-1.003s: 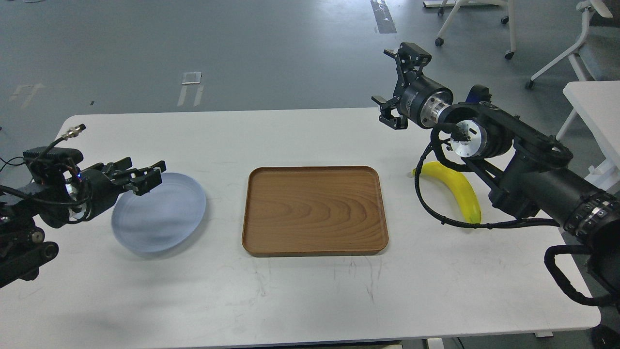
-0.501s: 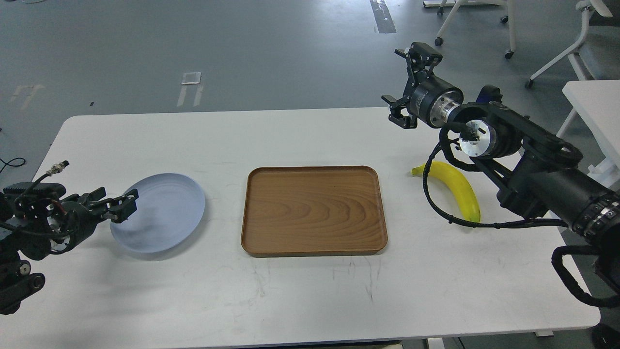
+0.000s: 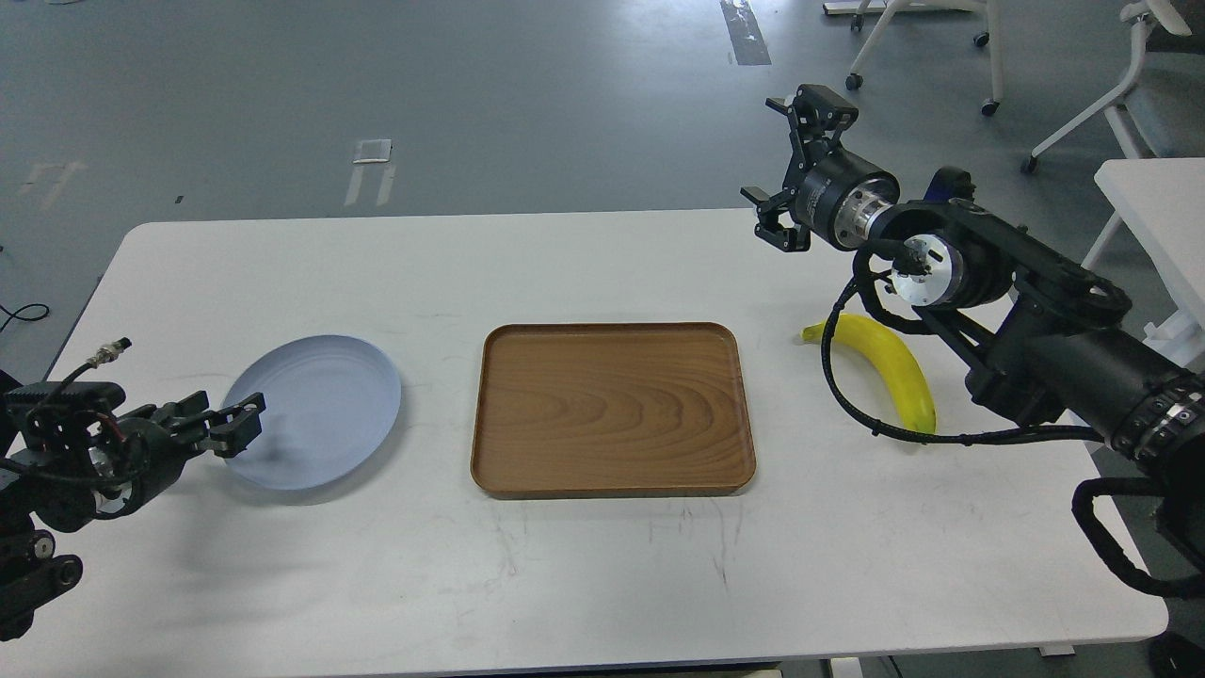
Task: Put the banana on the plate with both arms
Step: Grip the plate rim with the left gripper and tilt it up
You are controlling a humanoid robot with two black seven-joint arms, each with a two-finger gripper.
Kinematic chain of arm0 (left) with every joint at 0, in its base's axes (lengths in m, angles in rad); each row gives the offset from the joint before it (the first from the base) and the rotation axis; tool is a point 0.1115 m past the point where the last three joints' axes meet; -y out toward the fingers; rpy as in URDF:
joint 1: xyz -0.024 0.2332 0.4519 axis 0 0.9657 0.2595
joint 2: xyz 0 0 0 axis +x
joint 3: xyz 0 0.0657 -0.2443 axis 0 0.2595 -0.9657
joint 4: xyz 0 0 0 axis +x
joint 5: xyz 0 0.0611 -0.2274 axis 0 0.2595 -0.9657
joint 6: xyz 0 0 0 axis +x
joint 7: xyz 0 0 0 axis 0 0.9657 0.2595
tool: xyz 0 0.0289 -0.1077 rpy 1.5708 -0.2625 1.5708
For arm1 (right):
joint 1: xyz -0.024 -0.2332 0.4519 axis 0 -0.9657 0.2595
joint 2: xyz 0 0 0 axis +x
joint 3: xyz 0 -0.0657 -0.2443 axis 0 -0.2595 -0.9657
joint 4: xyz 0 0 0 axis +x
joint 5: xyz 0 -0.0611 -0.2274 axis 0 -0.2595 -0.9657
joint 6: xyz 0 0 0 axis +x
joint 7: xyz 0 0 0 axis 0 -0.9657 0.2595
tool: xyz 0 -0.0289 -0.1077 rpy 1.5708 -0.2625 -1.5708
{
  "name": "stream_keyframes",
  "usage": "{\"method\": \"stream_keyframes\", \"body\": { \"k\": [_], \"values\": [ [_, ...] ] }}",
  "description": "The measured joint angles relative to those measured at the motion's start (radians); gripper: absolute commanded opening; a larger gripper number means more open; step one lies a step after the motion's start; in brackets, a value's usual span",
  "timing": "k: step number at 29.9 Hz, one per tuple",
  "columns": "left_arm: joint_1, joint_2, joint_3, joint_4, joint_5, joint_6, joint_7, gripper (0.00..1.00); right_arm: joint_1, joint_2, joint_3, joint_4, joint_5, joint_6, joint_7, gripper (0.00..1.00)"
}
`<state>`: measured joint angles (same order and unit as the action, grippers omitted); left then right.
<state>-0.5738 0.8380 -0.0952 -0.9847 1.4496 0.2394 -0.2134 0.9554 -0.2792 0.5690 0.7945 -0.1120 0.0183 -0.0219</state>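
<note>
Two black jointed arms are working this white table (image 3: 602, 574), and the big change is on the left: a second ago the left gripper (image 3: 226, 426) was higher, over the left part of the round, shallow pale blue-grey plate (image 3: 315, 414), and that plate is still lying flat on the left side, left of the brown wooden rectangular tray (image 3: 612, 410). The left arm is pulling back toward the near-left corner, its fingers (image 3: 247, 427) sitting just at the plate's near-left rim; they are looking slightly parted with nothing between them, though whether they are touching the rim I cannot tell.

Over on the right, the right gripper (image 3: 793, 165) is hanging high above the far-right table edge, having drifted a little farther right, fingers spread wide and gripping nothing. The curved, smooth bright-yellow banana (image 3: 890, 369) is lying untouched on the right, just right of the tray, partly crossed by a black cable (image 3: 828, 372).

So the plate is looking settled, and my read is that the left gripper is going down to its near-left rim next, the fruit still being well apart from the plate.

No brand, label or readable writing is showing anywhere.
</note>
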Motion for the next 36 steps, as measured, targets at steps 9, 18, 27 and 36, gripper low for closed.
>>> {"method": "stream_keyframes", "body": {
  "k": [9,18,27,36],
  "values": [
    [0.006,0.006,0.002,0.002,-0.001,0.000,-0.009,0.55,-0.001,-0.001,-0.001,0.001,0.000,0.000,0.000,1.00],
    [0.046,0.009,0.001,0.003,-0.002,0.000,-0.009,0.54,0.000,-0.001,-0.001,0.003,0.000,-0.001,0.000,1.00],
    [0.051,0.010,0.000,0.003,-0.002,0.000,-0.010,0.00,-0.001,-0.002,-0.001,0.001,-0.001,-0.002,0.000,1.00],
    [0.047,0.009,-0.007,0.005,-0.029,0.000,-0.019,0.00,-0.001,-0.002,0.000,-0.002,-0.002,-0.004,0.002,1.00]
  ]
}}
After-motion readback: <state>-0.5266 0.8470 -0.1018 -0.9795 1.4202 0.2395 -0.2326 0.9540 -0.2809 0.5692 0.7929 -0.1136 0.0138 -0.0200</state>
